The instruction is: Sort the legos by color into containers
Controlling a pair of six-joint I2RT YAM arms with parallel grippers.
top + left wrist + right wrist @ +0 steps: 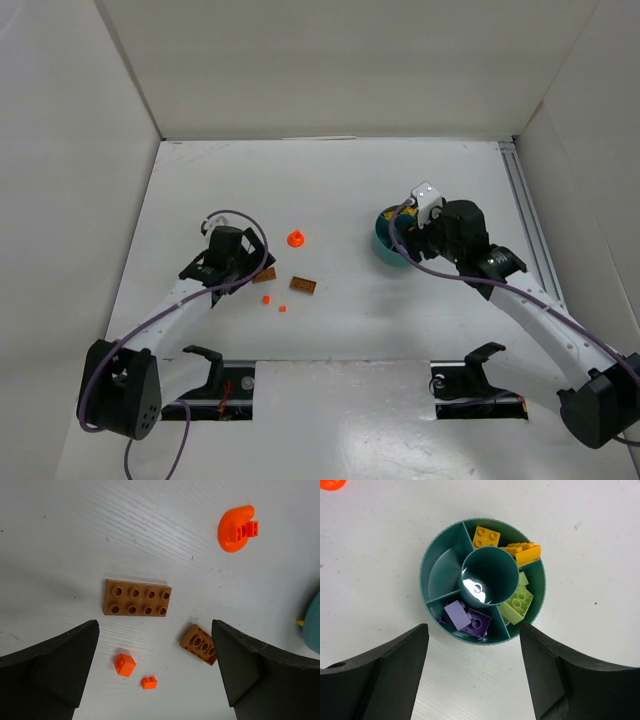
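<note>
My left gripper (240, 268) (155, 652) is open and empty, low over loose legos. Between its fingers lie two tiny red-orange bricks (124, 664) (149, 682). A small brownish-orange brick (200, 644) lies by the right finger. A brownish-orange plate (137, 598) (303, 285) lies just ahead. A red-orange curved piece (235, 528) (295, 238) lies farther off. My right gripper (415, 240) (472, 665) is open and empty above the round teal tub (431, 555) (381, 236). Its wedges hold yellow-orange bricks (486, 536), lime green bricks (517, 602) and purple bricks (467, 618). One wedge (442, 572) and the central cup (489, 575) hold nothing.
White walls enclose the table on the left, back and right. A metal rail (525, 215) runs along the right side. Two black holders (205, 358) (480, 360) stand near the front edge by the arm bases.
</note>
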